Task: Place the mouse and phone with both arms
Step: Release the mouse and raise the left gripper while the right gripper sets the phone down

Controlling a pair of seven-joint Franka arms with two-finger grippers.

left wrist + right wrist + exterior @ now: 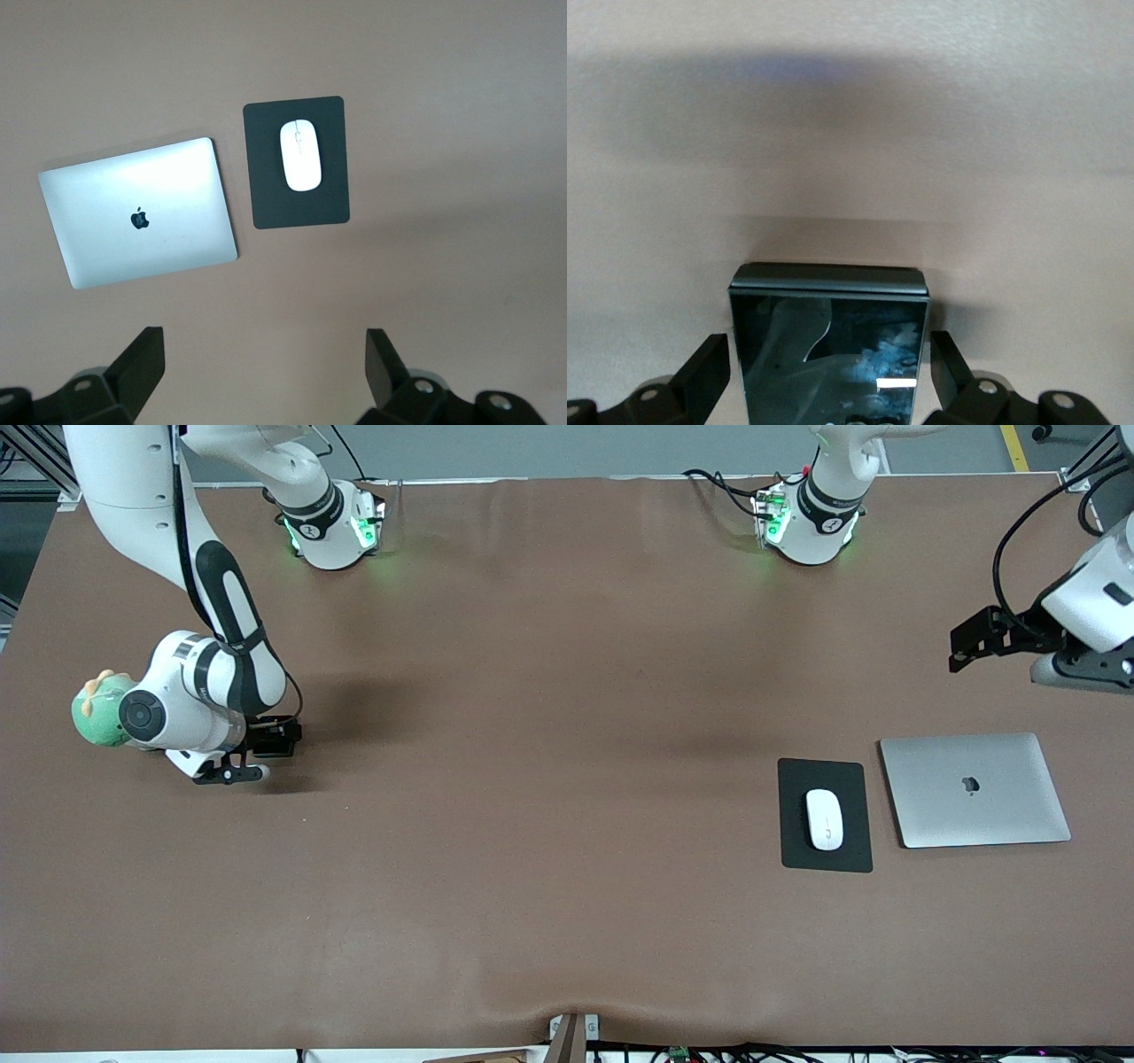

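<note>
The white mouse [824, 819] [300, 156] lies on a black pad [826, 857] [301, 208] toward the left arm's end of the table. The black glossy phone [829, 354] lies flat on the brown table between the fingers of my right gripper [828, 345] [229, 774], which is low at the right arm's end. Its jaws stand open, one finger on each side of the phone, close to its edges. In the front view the hand hides part of the phone. My left gripper [264, 343] hangs open and empty above the table beside the laptop, away from the mouse.
A closed silver laptop [974, 788] [140, 212] lies next to the pad, toward the left arm's end. A green plush toy [99, 708] sits beside the right arm's wrist. Bare brown table [532, 779] stretches between the two arms.
</note>
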